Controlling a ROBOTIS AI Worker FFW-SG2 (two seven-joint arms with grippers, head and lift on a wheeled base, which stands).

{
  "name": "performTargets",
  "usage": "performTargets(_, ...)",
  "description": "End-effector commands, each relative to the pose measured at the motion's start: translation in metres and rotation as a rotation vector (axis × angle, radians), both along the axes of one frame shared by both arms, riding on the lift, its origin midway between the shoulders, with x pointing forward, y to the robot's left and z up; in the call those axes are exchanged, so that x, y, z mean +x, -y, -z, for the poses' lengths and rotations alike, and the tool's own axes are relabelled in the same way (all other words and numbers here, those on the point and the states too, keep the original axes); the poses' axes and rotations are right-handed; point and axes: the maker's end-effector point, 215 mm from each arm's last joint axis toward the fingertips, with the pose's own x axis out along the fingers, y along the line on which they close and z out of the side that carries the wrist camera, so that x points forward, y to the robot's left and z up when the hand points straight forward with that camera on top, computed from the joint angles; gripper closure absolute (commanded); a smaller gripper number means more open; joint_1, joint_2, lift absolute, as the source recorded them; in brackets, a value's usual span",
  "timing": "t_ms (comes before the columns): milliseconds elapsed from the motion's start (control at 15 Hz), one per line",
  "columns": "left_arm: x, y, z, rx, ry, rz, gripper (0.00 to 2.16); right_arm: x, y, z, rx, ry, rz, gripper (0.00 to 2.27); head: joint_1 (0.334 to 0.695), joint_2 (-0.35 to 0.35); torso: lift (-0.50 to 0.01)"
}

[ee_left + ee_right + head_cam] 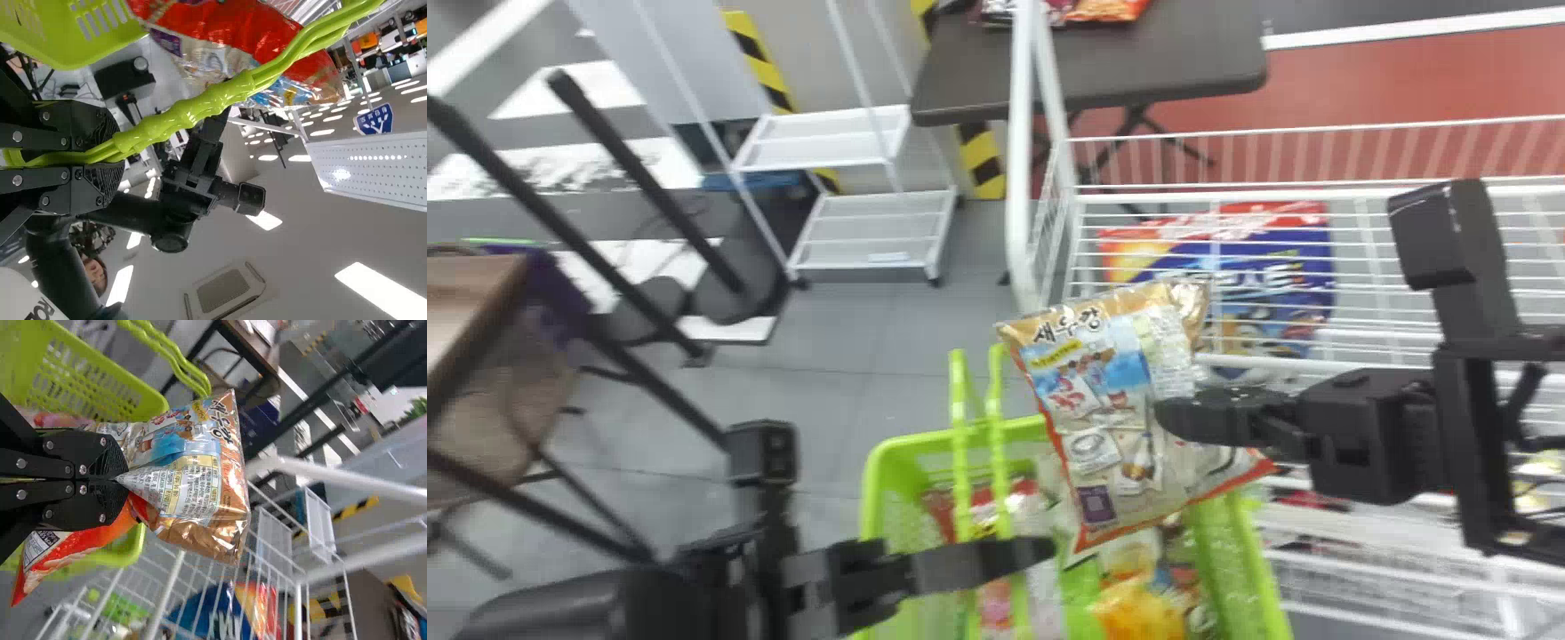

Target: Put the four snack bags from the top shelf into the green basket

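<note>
Right fingers (1190,420) pinch 1 snack bag (1107,400), long axis tilted, top leftward; left fingers (1014,562) clench basket handles (960,427).

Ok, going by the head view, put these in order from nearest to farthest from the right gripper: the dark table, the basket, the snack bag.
1. Snack bag: held in the jaws.
2. Basket: below the bag, reaching to its left.
3. Dark table: far ahead, beyond the rack.
</note>
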Motion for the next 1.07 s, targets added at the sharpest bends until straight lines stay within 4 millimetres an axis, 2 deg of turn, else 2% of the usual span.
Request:
performTargets(0, -0.001, 0.0, -0.004, -0.019, 0.002, 0.004, 2.15, -0.025, -0.015, 0.009, -0.035, -0.047, -0.085, 2.25, 0.695, 0.35, 0.0)
performTargets(133, 0.0, 0.002, -0.009, -0.04, 0.012, 0.005, 2.15, -0.034, -0.019, 0.018, -0.069, -0.069, -0.111, 2.25, 0.695, 0.35, 0.0)
performTargets(267, 0.003, 0.004, -0.014, -0.053, 0.024, 0.007, 2.15, -0.041, -0.026, 0.02, -0.048, -0.098, -0.135, 2.25, 0.695, 0.35, 0.0)
performTargets(533, 0.004, 0.011, -0.021, -0.087, 0.035, 0.018, 2.15, -0.048, -0.037, 0.042, -0.05, -0.186, -0.175, 2.25, 0.695, 0.35, 0.0)
performTargets(733, 0.003, 0.015, -0.025, -0.101, 0.039, 0.03, 2.15, -0.052, -0.059, 0.051, -0.066, -0.213, -0.227, 2.25, 0.695, 0.35, 0.0)
performTargets(1000, 0.001, 0.019, -0.028, -0.117, 0.039, 0.044, 2.15, -0.058, -0.086, 0.072, -0.123, -0.255, -0.279, 2.24, 0.695, 0.35, 0.0)
